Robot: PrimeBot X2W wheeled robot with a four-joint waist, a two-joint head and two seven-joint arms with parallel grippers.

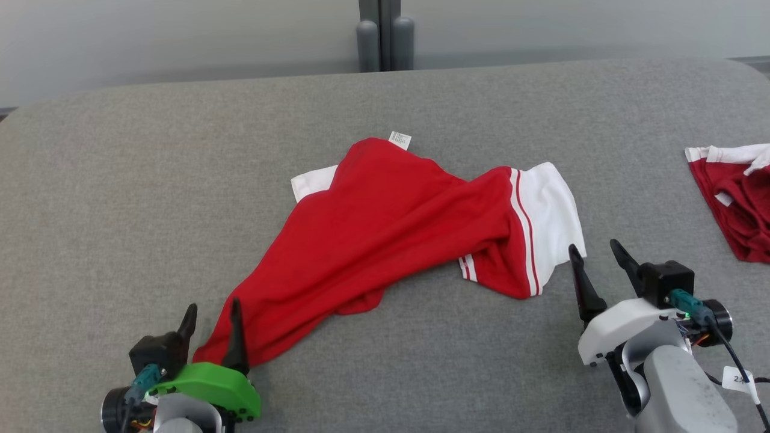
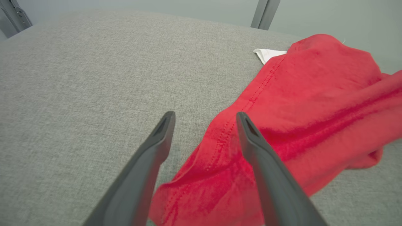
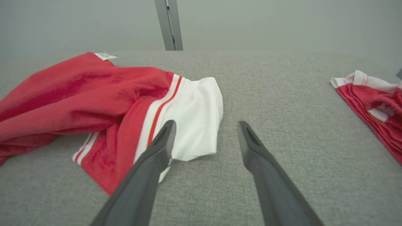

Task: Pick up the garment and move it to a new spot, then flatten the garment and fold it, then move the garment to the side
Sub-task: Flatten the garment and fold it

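Observation:
A red garment (image 1: 385,228) with a white striped sleeve and a small white tag lies crumpled across the middle of the grey table (image 1: 120,198). Its hem corner trails to the lower left. My left gripper (image 1: 212,314) stands open at that corner, the right finger over the red cloth (image 2: 282,103) and the left finger over bare table, nothing pinched between them. My right gripper (image 1: 597,252) is open just right of the white sleeve (image 3: 194,116); its left finger overlaps the sleeve's edge in the right wrist view, its right finger is above bare table.
A second red and white garment (image 1: 737,198) lies folded at the table's right edge, also seen as a red and white pile (image 3: 370,103). A grey post (image 1: 385,36) stands behind the table's far edge. Bare grey surface lies left and in front of the garment.

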